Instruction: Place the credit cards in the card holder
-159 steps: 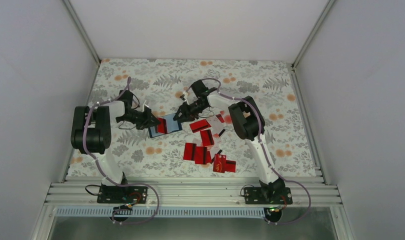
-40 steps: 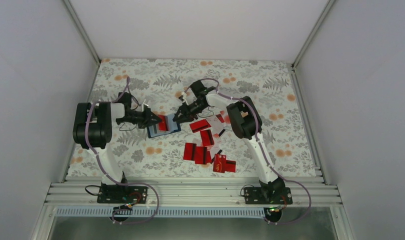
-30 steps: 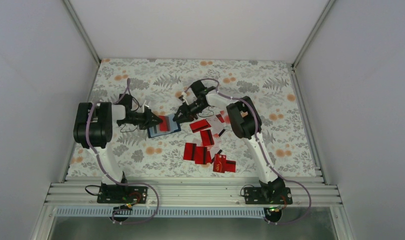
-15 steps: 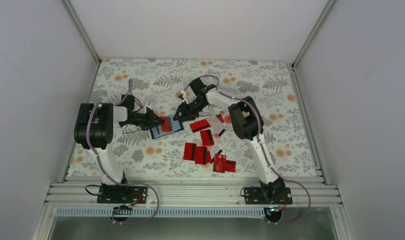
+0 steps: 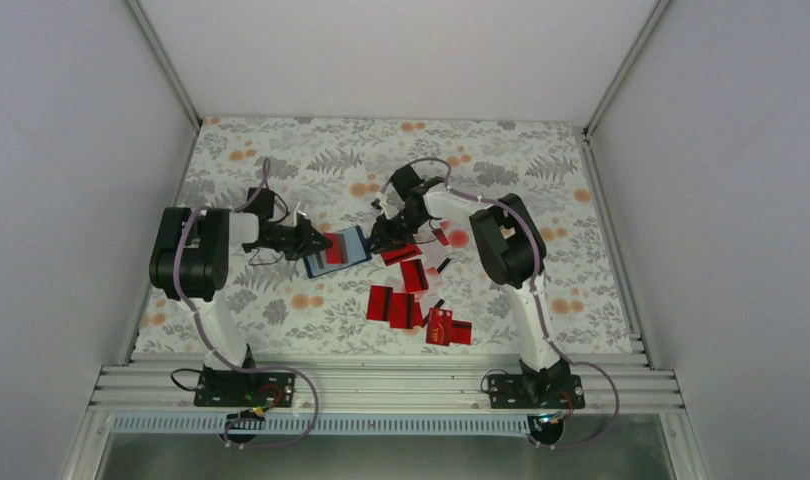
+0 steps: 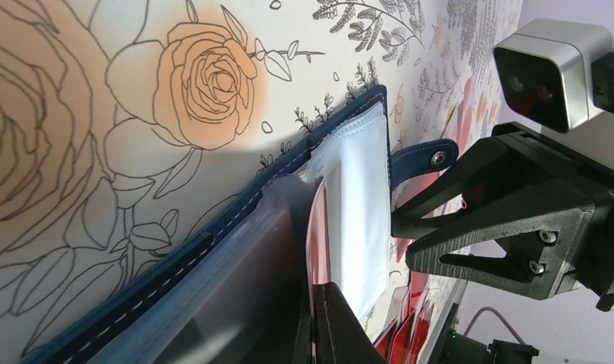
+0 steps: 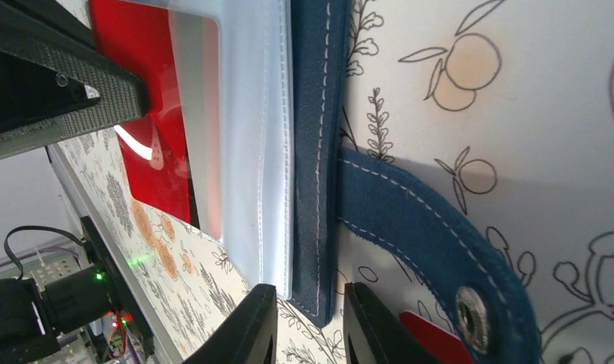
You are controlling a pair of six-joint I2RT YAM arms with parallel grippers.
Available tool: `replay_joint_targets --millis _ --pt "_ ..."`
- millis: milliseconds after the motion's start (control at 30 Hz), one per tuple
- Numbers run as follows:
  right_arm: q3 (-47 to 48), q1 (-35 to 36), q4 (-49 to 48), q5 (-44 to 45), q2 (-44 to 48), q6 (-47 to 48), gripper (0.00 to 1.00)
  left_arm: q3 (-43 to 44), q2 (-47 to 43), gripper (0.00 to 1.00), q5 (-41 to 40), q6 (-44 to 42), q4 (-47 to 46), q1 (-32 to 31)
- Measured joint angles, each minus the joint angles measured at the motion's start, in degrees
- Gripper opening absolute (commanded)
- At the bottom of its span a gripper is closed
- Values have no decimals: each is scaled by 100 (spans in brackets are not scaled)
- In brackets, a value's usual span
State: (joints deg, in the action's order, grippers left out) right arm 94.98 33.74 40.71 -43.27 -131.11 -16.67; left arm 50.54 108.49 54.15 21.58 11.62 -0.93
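Observation:
The navy card holder [image 5: 353, 243] lies open on the floral table between my two grippers. A red credit card [image 7: 145, 114] sits partly inside its clear sleeve [image 6: 357, 220]. My left gripper [image 6: 319, 318] is shut on that card's outer edge at the holder's left side [image 5: 316, 241]. Over the holder's right edge [image 5: 381, 243], my right gripper [image 7: 308, 318] has its jaws narrowly open. They straddle the corner of the navy border [image 7: 311, 114], with a sliver of gap on one side. The snap strap [image 7: 440, 250] sticks out beside them.
Several loose red credit cards [image 5: 413, 275] lie scattered right of and in front of the holder, down to a pair near the front edge [image 5: 449, 328]. One red card corner [image 7: 433, 337] shows just under the strap. White walls enclose the table on three sides.
Both grippers and the holder have shifted a little to the right. The right gripper has swung from behind the holder's far corner to its right edge, and its jaws widened, then narrowed.

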Motion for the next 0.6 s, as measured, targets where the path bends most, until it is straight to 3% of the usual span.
replay_joint_targets --millis 600 --pt "-184 24 -350 -98 -7 -216 11 -323 -98 2 -160 831 -807 -188"
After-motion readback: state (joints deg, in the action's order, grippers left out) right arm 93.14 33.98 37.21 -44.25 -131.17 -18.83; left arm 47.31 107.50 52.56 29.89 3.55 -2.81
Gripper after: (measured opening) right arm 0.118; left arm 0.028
